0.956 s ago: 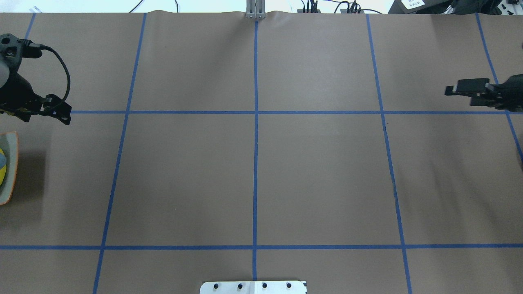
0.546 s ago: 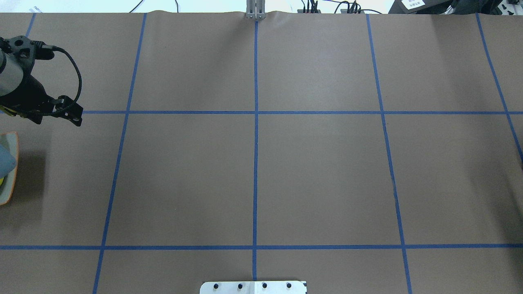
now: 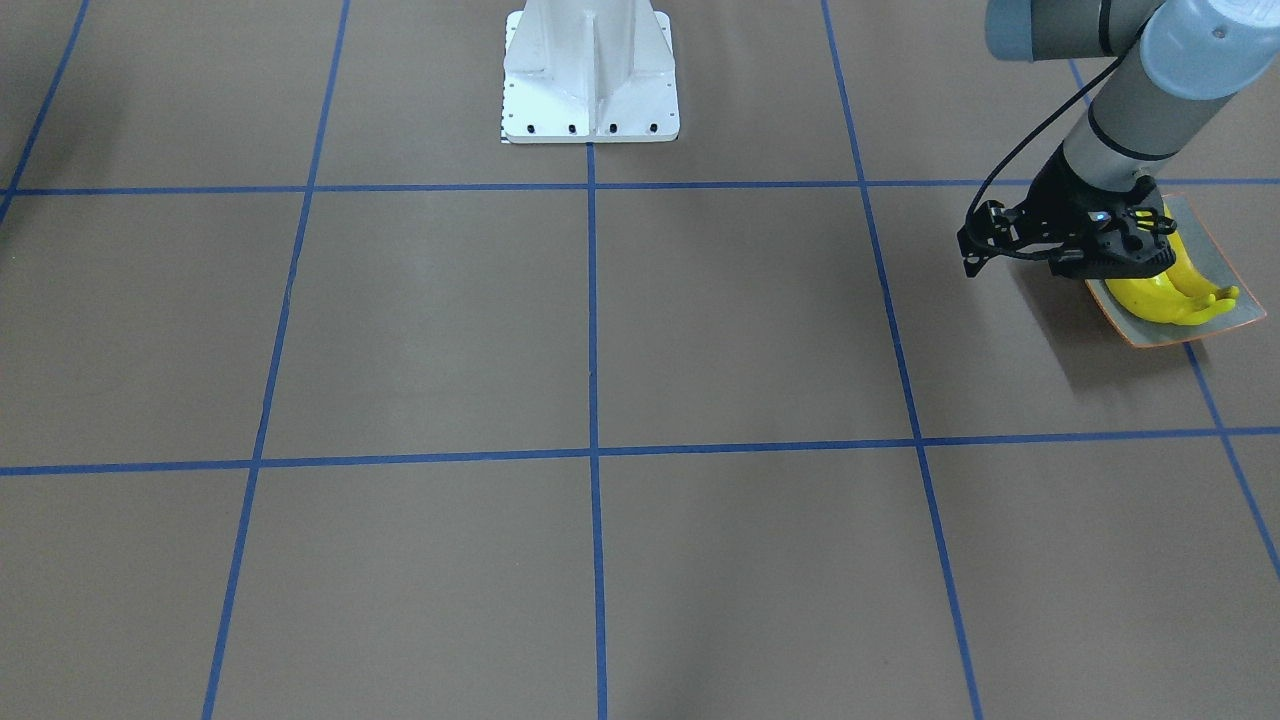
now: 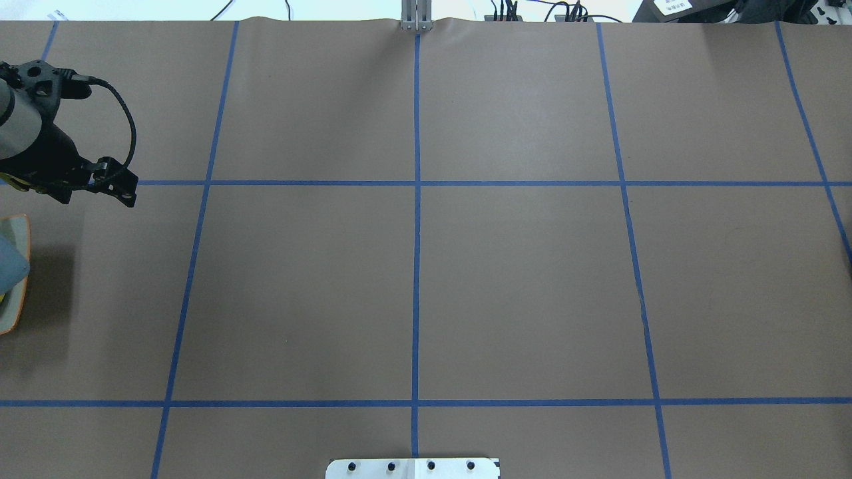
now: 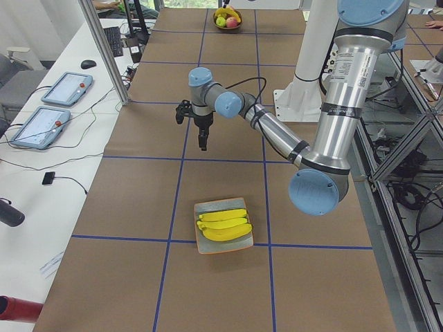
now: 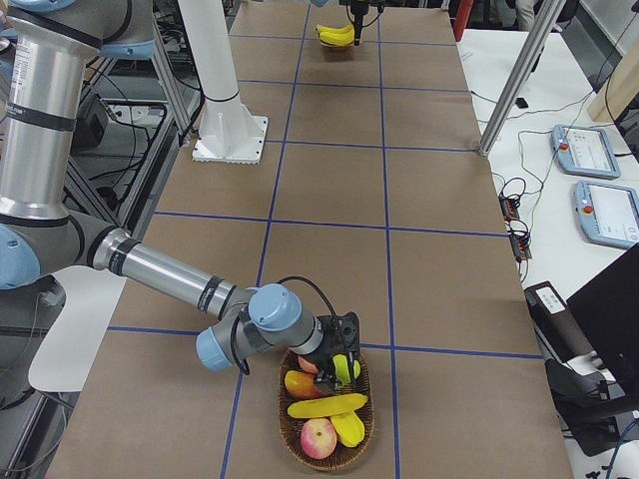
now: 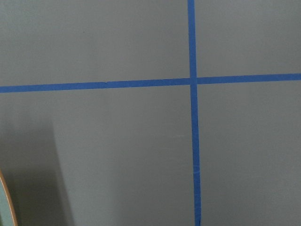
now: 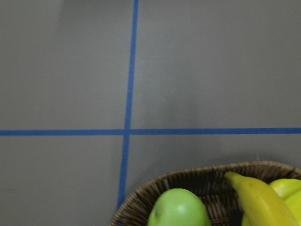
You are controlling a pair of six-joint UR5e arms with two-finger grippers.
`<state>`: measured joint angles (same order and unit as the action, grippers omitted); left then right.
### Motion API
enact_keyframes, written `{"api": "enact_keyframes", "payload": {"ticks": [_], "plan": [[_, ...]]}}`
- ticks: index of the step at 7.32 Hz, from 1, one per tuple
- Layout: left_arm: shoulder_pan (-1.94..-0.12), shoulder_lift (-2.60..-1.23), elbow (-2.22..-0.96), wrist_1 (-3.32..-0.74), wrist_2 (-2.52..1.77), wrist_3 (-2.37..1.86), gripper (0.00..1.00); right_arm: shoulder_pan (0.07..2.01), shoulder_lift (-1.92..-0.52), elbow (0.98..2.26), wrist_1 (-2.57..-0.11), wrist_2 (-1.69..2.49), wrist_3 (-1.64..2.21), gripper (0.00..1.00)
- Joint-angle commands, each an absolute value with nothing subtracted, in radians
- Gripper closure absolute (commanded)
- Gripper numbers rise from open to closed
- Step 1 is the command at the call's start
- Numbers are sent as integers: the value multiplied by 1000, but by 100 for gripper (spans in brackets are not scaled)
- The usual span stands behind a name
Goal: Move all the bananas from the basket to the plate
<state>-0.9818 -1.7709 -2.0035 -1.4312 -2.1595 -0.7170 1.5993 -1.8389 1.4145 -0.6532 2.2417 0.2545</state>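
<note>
The grey-green plate [image 5: 208,247] with an orange rim holds three yellow bananas [image 5: 223,225] side by side; both also show in the front-facing view, plate [image 3: 1170,338] and bananas [image 3: 1170,298]. My left gripper [image 5: 202,142] hangs above the bare table just beyond the plate, clear of the bananas; it also shows in the front-facing view [image 3: 1075,265], fingers unclear. My right gripper [image 6: 344,371] is low over the wicker basket [image 6: 283,424], against a yellow fruit; it is open. A banana [image 6: 324,406] lies in the basket, also in the right wrist view [image 8: 261,202].
The basket also holds red-and-yellow apples [image 6: 319,437] and a green apple [image 8: 178,209]. The robot's white base [image 3: 590,75] stands at the table's middle edge. In the overhead view only the plate's edge [image 4: 20,293] shows at far left. Blue tape lines grid the brown table.
My right gripper has left the overhead view past its right edge. My left wrist has shifted slightly to the right, and the left arm now covers more of the plate.
</note>
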Motion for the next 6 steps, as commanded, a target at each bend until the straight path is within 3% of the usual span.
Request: {"api": "enact_keyframes", "payload": {"ticks": [1,6], "plan": [[-982,-1770,-2002,-1431,-2157,-718,0,1635,-1838,1309,-652,2252,105,0],[-982,-1761,-2000,-1431,-2155,-715,0,1635,-1798,1227,-650,2293,68,0]]}}
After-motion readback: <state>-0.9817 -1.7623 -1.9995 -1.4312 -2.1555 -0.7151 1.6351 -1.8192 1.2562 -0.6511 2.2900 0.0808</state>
